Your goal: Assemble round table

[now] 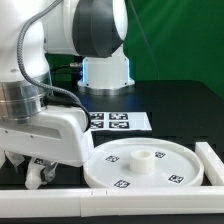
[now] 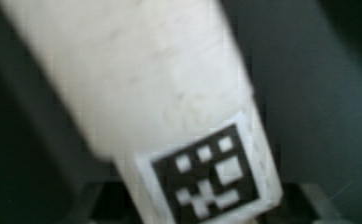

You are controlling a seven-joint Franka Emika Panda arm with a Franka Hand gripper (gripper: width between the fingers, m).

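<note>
**A:** Nearest first. In the wrist view a thick white cylindrical post (image 2: 142,90) fills the frame. It sits tilted, with one black-white tag (image 2: 204,172) at its near end. The picture is blurred.

**B:** Claw state?

**A:** Open. Dark shapes flank the tagged end and may be the fingers, but no contact is resolved. In the exterior view the claw (image 1: 38,176) is low over the counter (image 1: 180,110) at that view's left, just behind the front border bar (image 1: 60,192). The hand's own body hides only the upper part of what lies between the jaws.

**B:** So the post only shows from the wrist?

**A:** No, part of it shows under the claw in the exterior view. That view gives the layout the wrist camera lacks. The round tabletop disc (image 1: 150,165) lies flat in the corner of the front bar and the side bar (image 1: 214,160), with its hub (image 1: 146,157) facing up.

**B:** Why that arrangement?

**A:** My judgement is that the bars brace the disc against sliding, and the hub faces up to take the post. The claw is low because the post is at counter level, apart from the disc.

**B:** Further back?

**A:** The marker board (image 1: 118,122) lies flat behind the disc. Beyond it are the arm's base (image 1: 105,70) and a green curtain (image 1: 175,40).
</note>
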